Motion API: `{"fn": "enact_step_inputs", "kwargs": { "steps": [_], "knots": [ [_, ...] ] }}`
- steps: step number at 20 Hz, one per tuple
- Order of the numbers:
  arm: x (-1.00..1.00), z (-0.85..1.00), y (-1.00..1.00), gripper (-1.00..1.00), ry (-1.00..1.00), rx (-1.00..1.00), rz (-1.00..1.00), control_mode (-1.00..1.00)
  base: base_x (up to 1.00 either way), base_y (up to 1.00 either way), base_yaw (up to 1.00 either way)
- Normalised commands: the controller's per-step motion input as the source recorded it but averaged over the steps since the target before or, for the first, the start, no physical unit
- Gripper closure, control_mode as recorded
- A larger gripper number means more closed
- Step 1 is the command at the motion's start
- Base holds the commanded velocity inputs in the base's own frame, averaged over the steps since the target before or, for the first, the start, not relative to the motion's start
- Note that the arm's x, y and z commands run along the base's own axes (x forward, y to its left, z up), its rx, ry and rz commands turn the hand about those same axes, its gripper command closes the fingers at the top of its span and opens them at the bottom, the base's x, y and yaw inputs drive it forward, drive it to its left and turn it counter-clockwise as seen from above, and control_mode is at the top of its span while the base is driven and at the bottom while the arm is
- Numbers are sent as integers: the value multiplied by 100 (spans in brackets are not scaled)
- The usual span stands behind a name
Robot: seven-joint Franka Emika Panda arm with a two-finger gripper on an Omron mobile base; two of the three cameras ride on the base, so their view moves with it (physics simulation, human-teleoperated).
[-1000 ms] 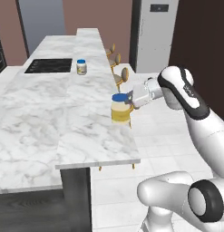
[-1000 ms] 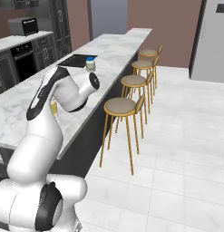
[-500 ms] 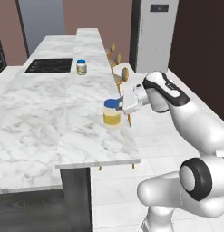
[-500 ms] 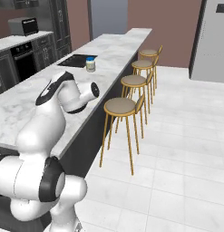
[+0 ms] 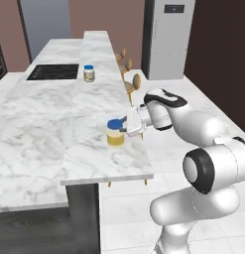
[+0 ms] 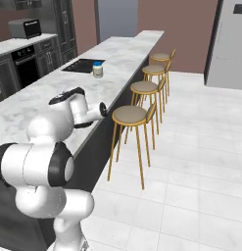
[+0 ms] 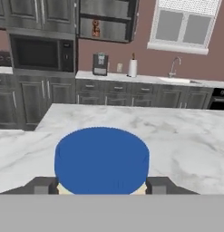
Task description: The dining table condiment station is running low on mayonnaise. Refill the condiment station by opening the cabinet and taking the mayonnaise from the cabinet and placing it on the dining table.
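Observation:
The mayonnaise (image 5: 115,133), a squat creamy-yellow jar with a blue lid, stands upright on the dining table (image 5: 94,106), close to its right-hand edge. My gripper (image 5: 122,128) reaches in from the right and is shut on the jar, a finger on each side. In the hand view the blue lid of the mayonnaise (image 7: 102,158) sits between my two dark fingertips (image 7: 41,185), low over the marble. Across the room a dark grey wall cabinet (image 7: 106,20) shows its shelves.
A greyer blue-lidded jar (image 5: 89,73) stands farther along the table beside a black cooktop (image 5: 53,72). Several wooden stools (image 6: 130,115) line the table's right side. A tall grey fridge (image 5: 168,37) stands behind. The raised table level runs along the stool side.
My gripper has carried the jar left and down, from just over the table's right edge onto the marble. My arm has folded in closer to the table.

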Motion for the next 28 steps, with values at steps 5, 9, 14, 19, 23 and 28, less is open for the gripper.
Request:
{"fn": "enact_step_inputs", "kwargs": {
  "steps": [5,9,14,19,23,28],
  "knots": [
    [48,-52,15,100,-9,-1,1,-100,0,0,0],
    [31,-29,17,100,-12,0,0,-100,0,0,0],
    [-25,-6,4,-100,-11,0,0,-100,0,0,0],
    [-87,-4,-14,-100,-17,0,0,-100,0,0,0],
    [-57,19,-14,-100,-17,6,0,-100,0,0,0],
    [-79,84,-47,-100,-10,16,-2,-100,0,0,0]
  ]
}}
